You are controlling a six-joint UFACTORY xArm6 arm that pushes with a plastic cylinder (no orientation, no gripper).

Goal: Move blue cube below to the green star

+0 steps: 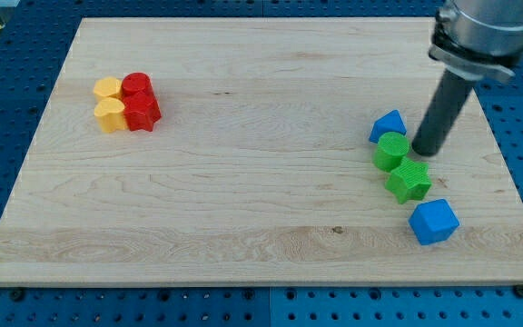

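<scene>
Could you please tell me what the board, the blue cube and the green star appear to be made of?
The board looks like pale wood with a smooth finish: straight grain lines and plank seams run along it. The blue cube and green star look like moulded or printed plastic, judging by their uniform saturated colour and soft sheen; which one, I cannot tell. My tip rests just right of the green blocks.

Bright, even overhead light; soft short shadows beneath the blocks; sharp focus, no glare.

Red blocks (pixel 140 102) touch yellow blocks (pixel 109 104); blue triangle (pixel 388 125) touches green cylinder (pixel 391 151).
</scene>
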